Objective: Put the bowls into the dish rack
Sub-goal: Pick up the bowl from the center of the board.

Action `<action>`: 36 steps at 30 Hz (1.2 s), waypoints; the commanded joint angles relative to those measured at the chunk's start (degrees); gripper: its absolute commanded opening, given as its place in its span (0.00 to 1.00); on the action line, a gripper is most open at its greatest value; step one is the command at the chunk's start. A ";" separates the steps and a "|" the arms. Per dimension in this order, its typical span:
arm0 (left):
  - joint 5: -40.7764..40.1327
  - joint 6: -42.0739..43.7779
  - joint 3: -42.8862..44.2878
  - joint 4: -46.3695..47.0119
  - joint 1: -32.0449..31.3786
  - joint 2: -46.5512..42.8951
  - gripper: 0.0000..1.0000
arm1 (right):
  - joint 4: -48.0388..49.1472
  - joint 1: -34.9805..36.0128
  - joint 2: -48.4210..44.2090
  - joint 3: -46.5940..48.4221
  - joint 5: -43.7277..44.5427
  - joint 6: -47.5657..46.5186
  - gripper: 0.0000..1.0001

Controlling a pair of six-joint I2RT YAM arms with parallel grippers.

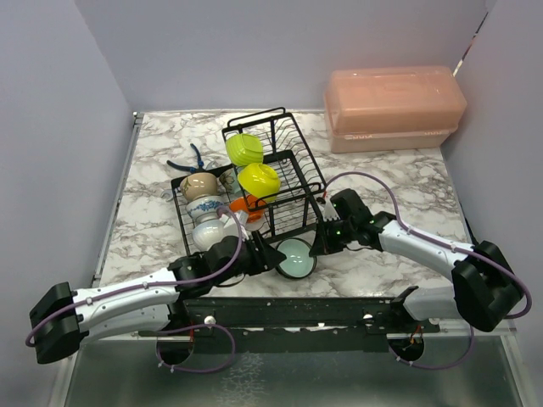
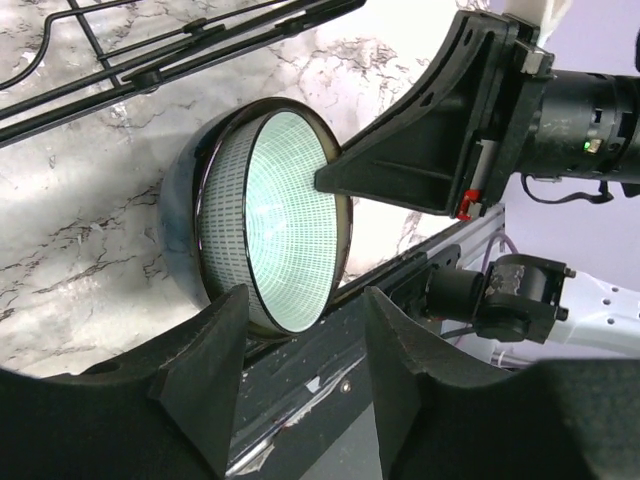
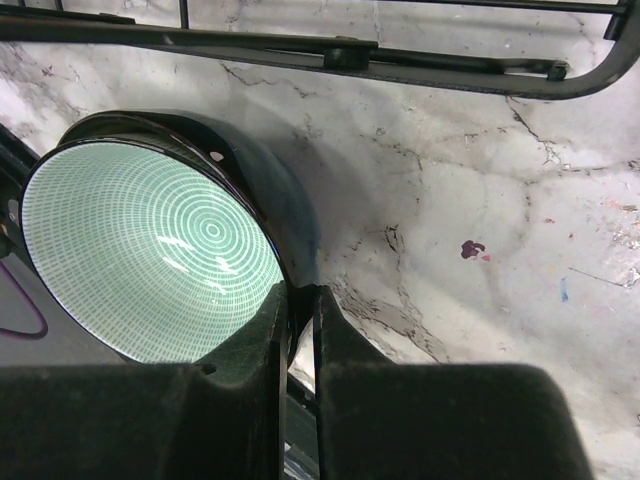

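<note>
The teal bowl (image 3: 150,230) sits about level on the desk (image 3: 480,180), its rim pinched by the clenched right fingers (image 3: 240,400). The released left fingers (image 2: 200,370) flank its rim (mouth up). The dish rack (image 3: 340,52) lies just beyond.

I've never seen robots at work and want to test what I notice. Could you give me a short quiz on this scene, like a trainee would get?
1. True or false: the pale teal round bowl with the dark outside already sits in the black wire dish rack.
2. How is that bowl oriented? A: level, mouth up. B: tipped up on its edge. C: upside down.
3. Fill in: the ___ arm's fingers pinch its rim.
Key: 1 false, it is outside the rack, in front of it. 2 A. 3 right.
</note>
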 commanded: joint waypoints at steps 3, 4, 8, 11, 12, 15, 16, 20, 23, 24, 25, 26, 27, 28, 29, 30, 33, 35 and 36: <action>-1.74 0.06 1.46 1.02 -0.28 4.23 0.51 | -5.91 1.34 1.40 -1.56 0.54 -1.13 0.00; -1.47 0.35 1.75 0.95 -0.28 5.15 0.50 | -5.87 1.35 1.57 -1.49 0.52 -1.18 0.00; -1.96 0.07 2.71 -1.32 -0.28 8.04 0.52 | -5.75 1.52 1.83 -0.98 0.60 -1.06 0.00; -2.97 0.08 4.15 -3.51 -0.37 10.24 0.52 | -5.74 1.66 1.50 -0.52 0.69 -0.88 0.00; -3.11 0.20 4.58 -4.12 -0.37 11.12 0.52 | -5.74 1.71 1.38 -0.44 0.69 -0.84 0.00; -3.24 1.01 5.79 -5.49 -0.58 13.72 0.45 | -5.95 1.70 0.97 -0.22 0.83 -0.90 0.00; -3.23 1.44 6.14 -5.62 -0.67 14.47 0.41 | -5.94 1.70 0.80 -0.08 0.93 -0.93 0.00; -3.27 2.90 7.62 -7.08 -1.00 17.18 0.18 | -6.38 1.70 -0.54 0.37 1.58 -0.83 0.00; -4.07 3.66 8.32 -8.32 -1.51 17.67 0.05 | -6.75 1.70 -2.34 0.61 2.52 -0.58 0.06; -4.45 3.85 8.42 -8.52 -1.65 17.47 0.01 | -6.88 1.70 -2.86 0.60 2.80 -0.55 0.10; -4.79 3.97 8.48 -8.58 -1.76 17.08 0.00 | -6.99 1.70 -3.59 0.71 3.00 -0.41 0.15; -5.10 4.00 8.52 -8.80 -1.77 16.56 0.00 | -7.05 1.70 -4.30 0.76 3.24 -0.23 0.19; -5.42 4.19 8.60 -8.87 -1.77 16.00 0.00 | -7.17 1.70 -4.98 0.78 3.61 -0.11 0.24; -5.77 4.31 8.61 -8.95 -1.77 15.25 0.00 | -7.23 1.70 -5.69 0.79 4.01 0.09 0.29; -6.11 4.52 8.61 -8.94 -1.77 14.58 0.00 | -7.33 1.70 -6.36 0.77 4.36 0.33 0.34; -6.43 4.73 8.68 -9.05 -1.77 13.73 0.00 | -7.59 1.68 -7.04 0.90 4.87 0.43 0.38; -7.19 4.69 8.32 -9.16 -1.82 11.10 0.00 | -8.32 1.70 -9.00 1.14 6.34 0.66 0.53; -7.74 4.00 7.79 -9.10 -1.79 9.17 0.00 | -8.46 1.70 -10.39 1.12 6.53 0.47 0.61; -8.08 3.84 7.60 -9.06 -1.77 8.29 0.00 | -8.27 1.70 -11.07 1.10 6.27 0.22 0.64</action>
